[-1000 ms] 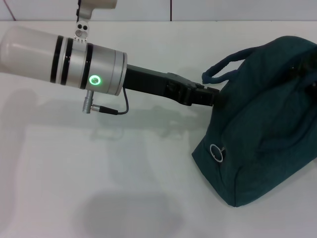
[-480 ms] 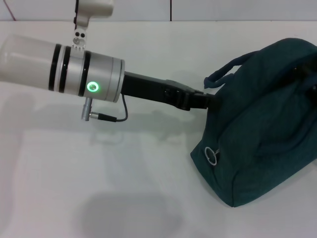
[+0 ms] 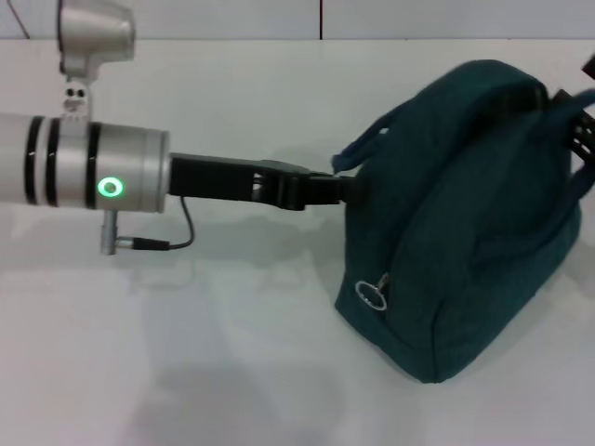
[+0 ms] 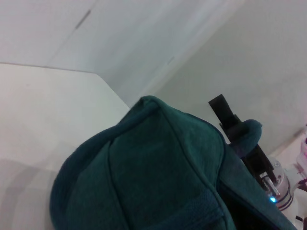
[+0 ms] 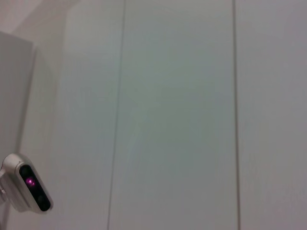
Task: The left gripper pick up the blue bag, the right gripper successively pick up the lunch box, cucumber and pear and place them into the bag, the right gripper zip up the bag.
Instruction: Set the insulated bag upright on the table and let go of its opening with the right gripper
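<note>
teal-blue fabric of the blue bag (image 3: 465, 214) bulges on the right side of the white table (image 3: 232, 372) in the head view, its ring pull (image 3: 372, 294) near, and the left gripper (image 3: 342, 189) is clenched on the cloth below its left handle (image 3: 367, 149). the left wrist view shows the bag's cloth close up and the right gripper (image 4: 240, 139) beyond it at the other handle; i cannot tell whether that one is clenched. the right wrist view holds only a pale wall (image 5: 182, 115) and a small camera (image 5: 29, 189).

Light: bright, even, from overhead.
Shadows: soft, on table (image 3: 232, 372) under left arm (image 3: 84, 172) and beside bag (image 3: 465, 232).
Glare: mild on arm's silver shell; green LED (image 3: 111, 189) blooming.
Focus: head view sharp; left wrist view soft, bag close up.
</note>
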{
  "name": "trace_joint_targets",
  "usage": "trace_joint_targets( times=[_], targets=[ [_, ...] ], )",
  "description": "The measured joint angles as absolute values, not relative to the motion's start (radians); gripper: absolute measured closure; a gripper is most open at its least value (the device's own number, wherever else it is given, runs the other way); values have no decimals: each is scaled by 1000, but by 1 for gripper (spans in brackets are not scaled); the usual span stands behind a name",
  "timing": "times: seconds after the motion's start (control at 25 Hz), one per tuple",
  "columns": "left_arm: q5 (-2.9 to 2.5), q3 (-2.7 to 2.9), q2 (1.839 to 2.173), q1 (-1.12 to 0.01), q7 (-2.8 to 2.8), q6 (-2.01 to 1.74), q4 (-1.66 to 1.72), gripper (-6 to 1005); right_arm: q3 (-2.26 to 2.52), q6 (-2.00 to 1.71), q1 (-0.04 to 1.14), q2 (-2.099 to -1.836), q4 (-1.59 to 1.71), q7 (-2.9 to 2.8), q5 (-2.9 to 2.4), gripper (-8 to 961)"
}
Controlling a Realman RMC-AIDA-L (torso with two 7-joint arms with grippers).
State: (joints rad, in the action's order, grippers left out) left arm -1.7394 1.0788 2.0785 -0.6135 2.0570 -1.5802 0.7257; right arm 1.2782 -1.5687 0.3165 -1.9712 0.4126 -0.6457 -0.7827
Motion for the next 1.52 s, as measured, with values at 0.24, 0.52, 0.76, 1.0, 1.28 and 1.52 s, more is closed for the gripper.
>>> trace_joint_targets(
  times=[0.24,0.52,0.76,1.0,1.28,1.52],
  targets=[
    [-1707,1053,2078,-538,2058,-1586,763,945,1277,-1517,413,-1948,413,-720,-842,381],
    [-1694,1000,2078,-466,2051,-1617,787,945,1275,-1436,517,-1940,413,-799,-912,380],
    [-1688,970,2061,-437,2044,-1655,788,945,1275,-1428,529,-1928,416,-839,-914,379],
    [-1684,947,2043,-398,2042,-1668,792,946,1277,-1429,514,-1931,417,-858,-926,379],
    [-1683,939,2055,-379,2036,-1689,791,946,1281,-1358,516,-1926,411,-902,-957,378],
    [-1691,955,2072,-404,2024,-1705,782,946,1280,-1353,544,-1925,416,-959,-1004,377]
  ],
)
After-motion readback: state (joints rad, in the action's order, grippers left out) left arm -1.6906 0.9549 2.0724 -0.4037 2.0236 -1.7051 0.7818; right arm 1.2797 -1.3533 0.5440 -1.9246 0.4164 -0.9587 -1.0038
